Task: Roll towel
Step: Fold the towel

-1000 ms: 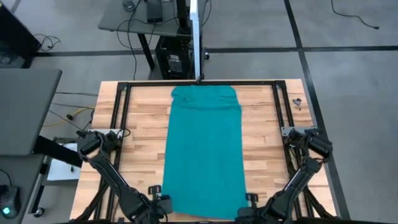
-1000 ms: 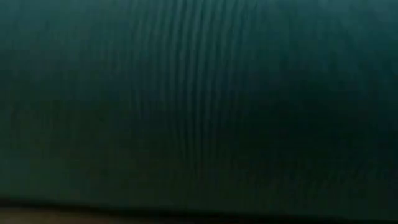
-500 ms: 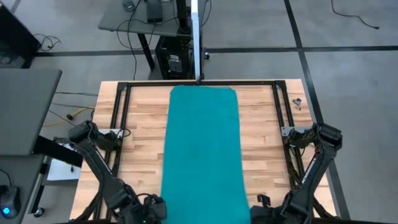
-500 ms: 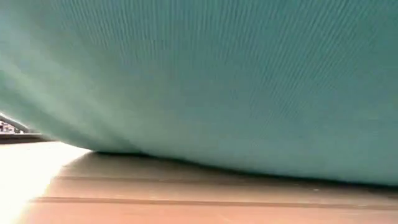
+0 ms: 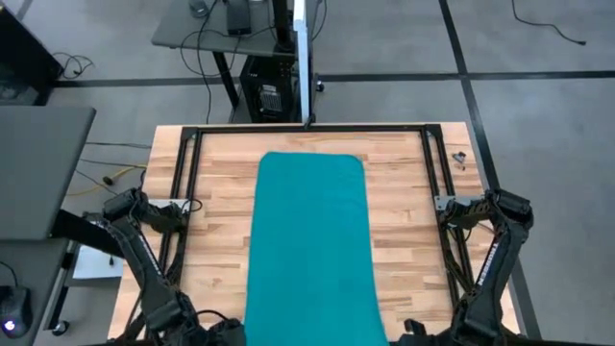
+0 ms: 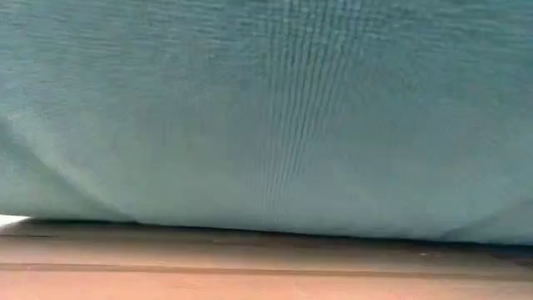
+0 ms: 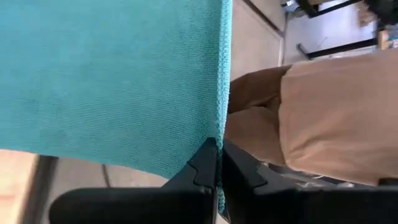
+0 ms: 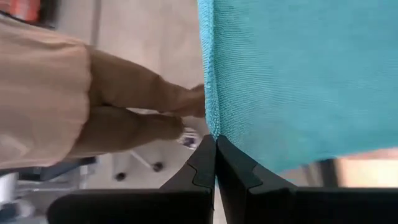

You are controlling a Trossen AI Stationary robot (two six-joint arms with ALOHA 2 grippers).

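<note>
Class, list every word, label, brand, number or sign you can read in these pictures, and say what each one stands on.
None can be read.
The towel is plain teal, with no label or print showing.
The wooden table carries no markings.
The black equipment on the floor beyond the table is too small to show any text.

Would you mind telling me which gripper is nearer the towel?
Neither: both hold it. The left gripper is shut on the towel's near left corner, the right gripper on its near right corner.
</note>
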